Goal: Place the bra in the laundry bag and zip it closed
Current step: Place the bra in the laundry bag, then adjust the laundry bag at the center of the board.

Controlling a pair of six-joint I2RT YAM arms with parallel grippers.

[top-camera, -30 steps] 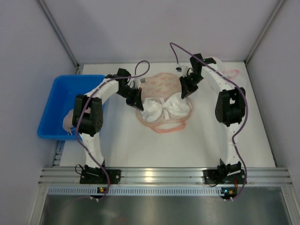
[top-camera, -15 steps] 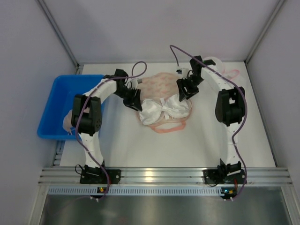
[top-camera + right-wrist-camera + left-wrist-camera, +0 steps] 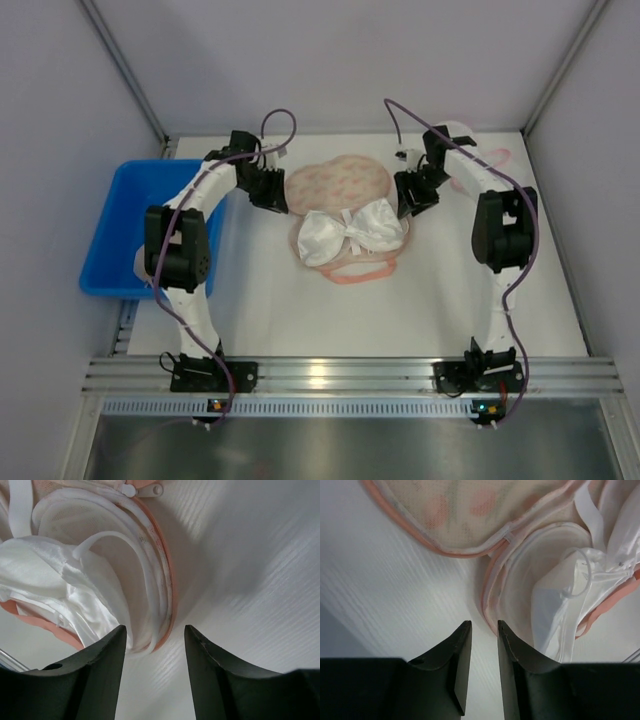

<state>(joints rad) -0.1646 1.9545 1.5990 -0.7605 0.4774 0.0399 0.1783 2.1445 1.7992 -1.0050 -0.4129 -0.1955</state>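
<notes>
Now the white satin bra [image 3: 350, 235] lies in the near half of the round pink-trimmed mesh laundry bag [image 3: 335, 180], about the middle of the white table [image 3: 300, 310]. The bag's lid half is spread toward the far edge. The left gripper [image 3: 484, 627] and right gripper [image 3: 154, 628] stand at the bag's two sides – jaws apart, holding nothing. To close it well, I would first tuck in the satin that seems to lie over the rim. Then fold the lid over and pull the white zipper tab [image 3: 148, 489] slowly – otherwise cloth may catch.
</notes>
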